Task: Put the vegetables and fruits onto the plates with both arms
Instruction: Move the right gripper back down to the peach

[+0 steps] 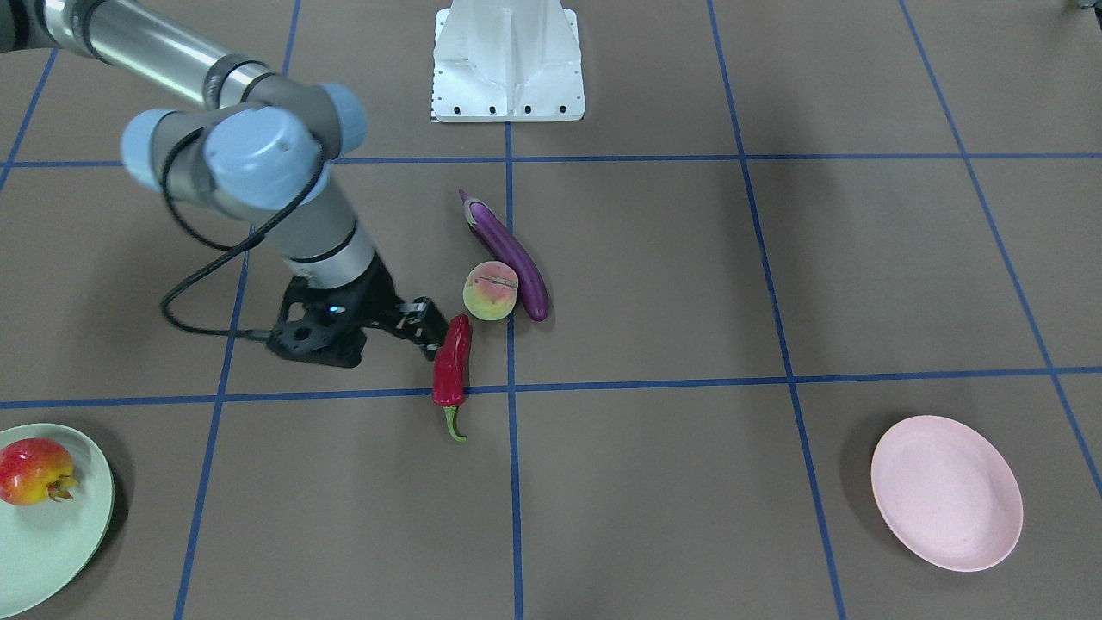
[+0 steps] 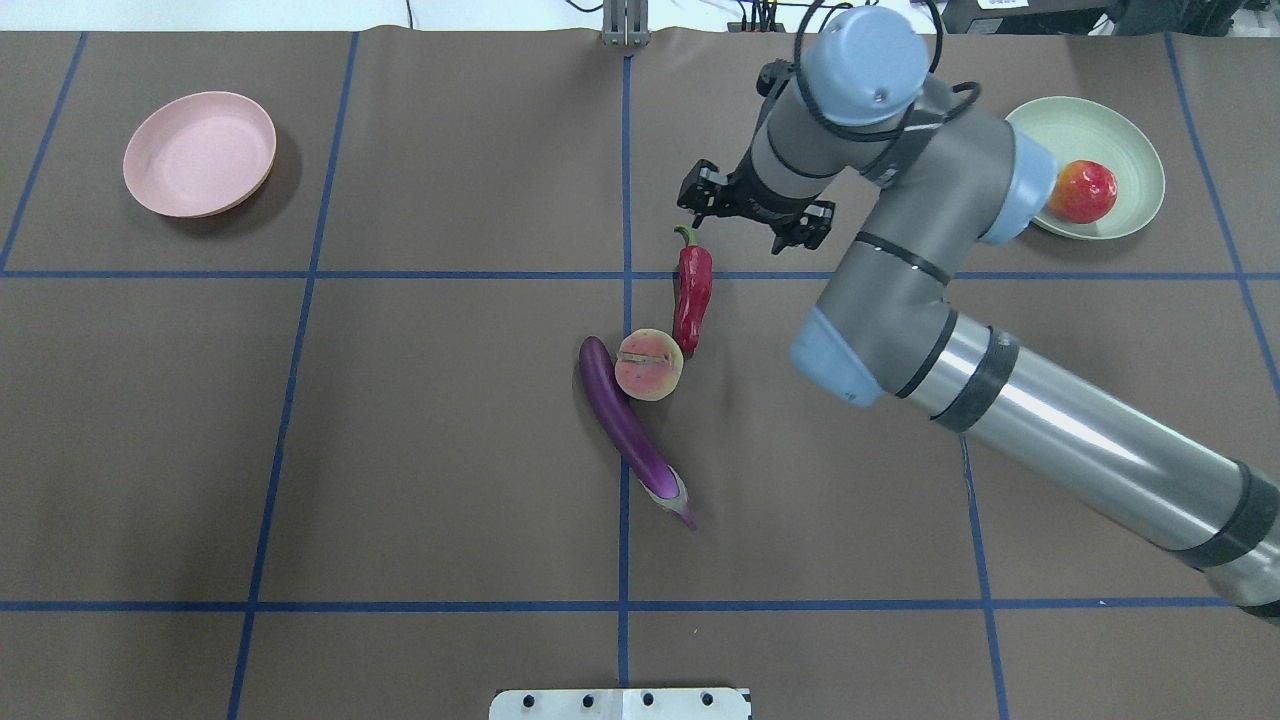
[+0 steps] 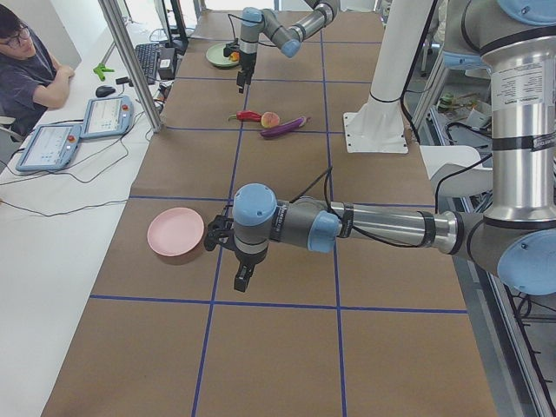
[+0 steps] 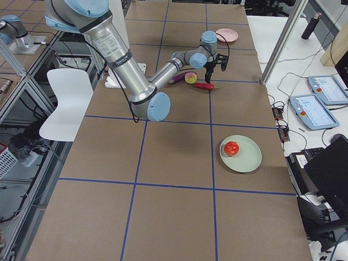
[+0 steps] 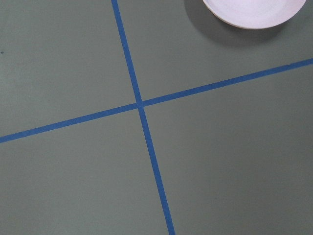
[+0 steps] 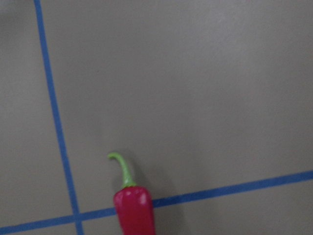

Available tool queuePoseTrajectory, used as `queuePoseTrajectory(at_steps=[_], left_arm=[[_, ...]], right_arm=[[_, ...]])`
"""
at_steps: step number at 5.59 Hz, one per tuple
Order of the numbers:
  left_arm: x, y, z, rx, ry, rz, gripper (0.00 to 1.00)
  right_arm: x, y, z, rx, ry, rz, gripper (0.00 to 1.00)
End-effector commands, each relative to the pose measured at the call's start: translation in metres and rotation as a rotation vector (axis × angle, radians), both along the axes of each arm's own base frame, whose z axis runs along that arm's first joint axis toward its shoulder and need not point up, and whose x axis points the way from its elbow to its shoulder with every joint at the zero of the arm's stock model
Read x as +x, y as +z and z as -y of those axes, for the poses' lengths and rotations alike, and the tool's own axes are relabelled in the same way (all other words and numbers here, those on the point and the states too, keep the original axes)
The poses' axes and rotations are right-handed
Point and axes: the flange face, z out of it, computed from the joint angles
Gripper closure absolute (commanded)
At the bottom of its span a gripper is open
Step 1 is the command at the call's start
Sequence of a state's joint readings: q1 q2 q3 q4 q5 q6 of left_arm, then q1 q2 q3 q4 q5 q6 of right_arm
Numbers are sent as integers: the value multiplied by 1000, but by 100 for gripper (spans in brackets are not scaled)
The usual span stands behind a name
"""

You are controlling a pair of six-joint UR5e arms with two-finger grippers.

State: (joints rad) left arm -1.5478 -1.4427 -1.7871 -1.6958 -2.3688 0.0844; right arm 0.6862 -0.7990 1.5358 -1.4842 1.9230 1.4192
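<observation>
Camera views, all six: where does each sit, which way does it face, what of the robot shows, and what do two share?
Front-facing: across the table, steeply down; right arm, white base.
Overhead: behind the robot, forward and down; right arm, base.
Exterior left: table's left end, along it; left arm near, right far.
Exterior right: opposite end; right arm near.
Left wrist: down at pink plate; no body.
Right wrist: down at chili; no body.
Shared: front-facing and overhead show pomegranate on green plate.

Brown table (image 2: 450,450) gridded with blue tape (image 2: 450,274) (a white chair (image 4: 68,103) beside it); white side desk (image 3: 43,287) holds two tablets (image 3: 106,117).
</observation>
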Motion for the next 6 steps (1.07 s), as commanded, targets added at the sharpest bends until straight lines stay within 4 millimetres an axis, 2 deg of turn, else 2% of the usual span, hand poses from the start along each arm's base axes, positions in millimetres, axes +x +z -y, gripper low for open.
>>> queuePoseTrajectory(at_steps=[1,2,3,4,6], left_arm=[[0,1,0,-3,0,0,0],[0,2,0,-5,0,0,0],[0,2,0,-5,0,0,0],[0,2,0,-5,0,0,0],[1,2,0,-3,3,1,0]], right_arm=[[-72,-49,-69,-51,29,-113,0],[-98,-40,-93,-26,21,-182,0],[-107,-32,-101,-27,3,-239,0],[-112,-28,-104,0,-6,-271,0],[-124,-34,-100,25,-20,-288,0]])
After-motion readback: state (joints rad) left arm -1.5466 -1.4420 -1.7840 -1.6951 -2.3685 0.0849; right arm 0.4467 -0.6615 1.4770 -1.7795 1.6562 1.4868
